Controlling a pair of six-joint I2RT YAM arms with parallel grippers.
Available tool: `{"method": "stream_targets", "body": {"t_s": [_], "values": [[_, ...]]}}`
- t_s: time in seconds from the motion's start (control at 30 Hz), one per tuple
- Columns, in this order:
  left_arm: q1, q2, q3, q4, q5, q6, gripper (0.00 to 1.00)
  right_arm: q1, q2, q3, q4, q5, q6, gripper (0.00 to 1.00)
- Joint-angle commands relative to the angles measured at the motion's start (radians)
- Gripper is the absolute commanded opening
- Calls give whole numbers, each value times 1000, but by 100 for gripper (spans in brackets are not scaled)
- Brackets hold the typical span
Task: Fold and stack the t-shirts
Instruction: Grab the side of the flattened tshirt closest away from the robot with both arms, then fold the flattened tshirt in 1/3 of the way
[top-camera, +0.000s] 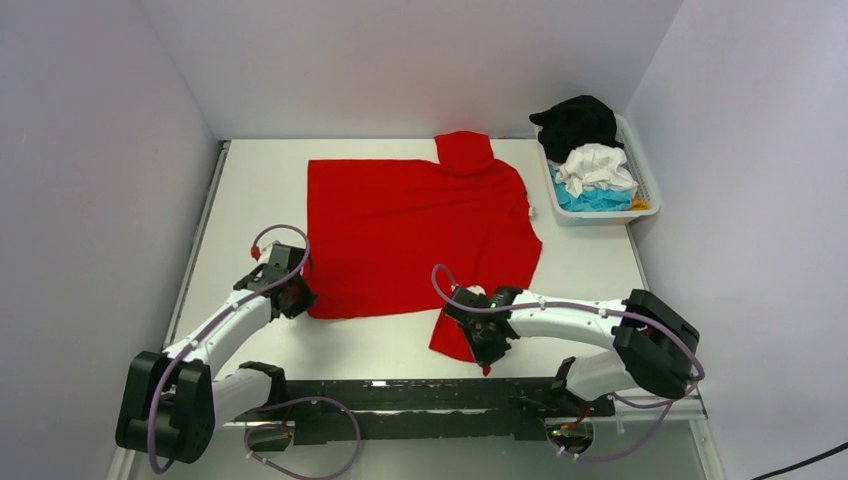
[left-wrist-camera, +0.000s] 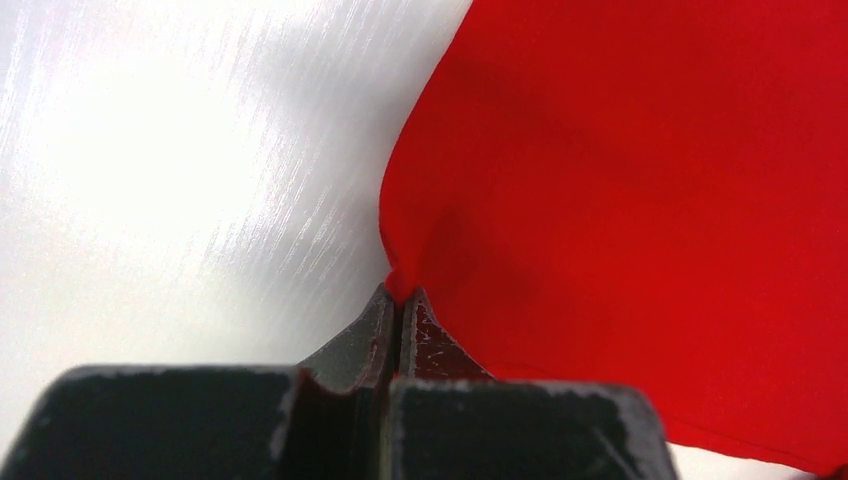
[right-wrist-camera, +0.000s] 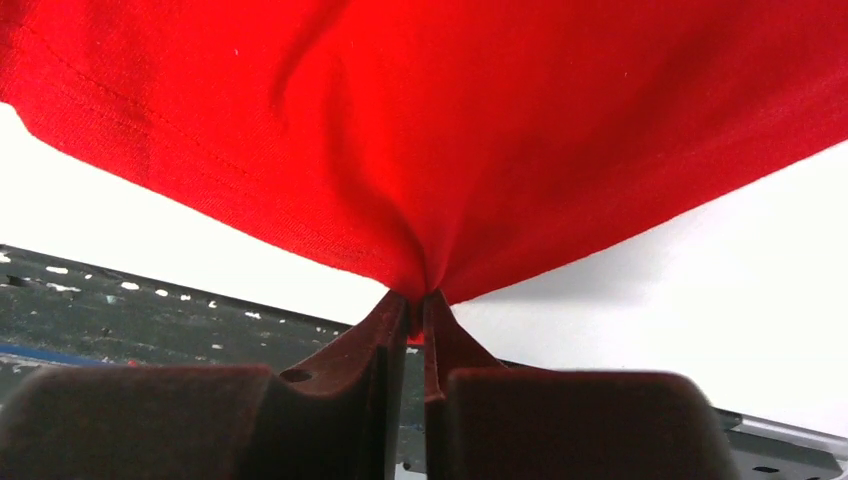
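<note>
Near edge, right side: right gripper (right-wrist-camera: 418, 300) has its fingers (right-wrist-camera: 370, 335) pressed together on a small pinch of the red t-shirt (top-camera: 420, 230). It looks like the edge of the near sleeve. The cloth fans out from the pinch in soft radiating creases, and a stitched hem line shows beside it.

Near edge, left side: left gripper (left-wrist-camera: 400, 295) is likewise clamped on the shirt's near-left corner, low against the table (top-camera: 260, 180). Only a tiny nub of fabric sits between the pads.

Mid table: the rest of the red t-shirt lies spread mostly flat. The second sleeve points toward the far wall and there are slight wrinkles near the right side.

Far right: a white slatted basket (top-camera: 650, 190) holds a black shirt (top-camera: 578, 122), a white shirt (top-camera: 597, 165) and a turquoise shirt (top-camera: 590, 200), all crumpled and not yet folded.

Handling judgement: the cloth is thin, light and limp, with no stiffness to carry a fold on its own. It will sag and drag between the two holds, and a shallow pinch may slip. Hems and corners are the better grip points, since the doubled stitching gives the pads more to bite. Both held points should travel together so the fold edge lands straight. The smooth table should let the cloth slide readily.
</note>
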Motion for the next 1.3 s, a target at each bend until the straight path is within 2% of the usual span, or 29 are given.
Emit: {"method": "stream_targets", "body": {"t_s": [0.0,0.13,0.33,0.53,0.63,0.83,0.97,1.03,1.27], "values": [[0,-36,9,-46,-6,5,0,11,-52,-21,-46,-100,38,8],[0,-64,2,-105,-20,-4,0,22,-146,-30,-45,-290,14,2],[1,-138,-29,-174,-25,-22,0,53,-187,-54,-93,-372,37,0],[0,-180,-28,-151,8,-9,0,32,-167,11,-134,-265,12,0],[0,-173,-4,-133,35,2,0,-52,-179,51,-131,-215,-14,0],[0,-149,84,-140,36,19,0,-233,-220,145,-78,-217,-122,0],[1,-112,143,-132,33,27,0,-309,-163,221,-48,-228,-189,0],[2,-73,182,-142,24,31,0,-359,-122,282,-61,-187,-214,0],[28,39,316,-175,-8,54,0,-495,-37,417,-38,-153,-245,0]]}}
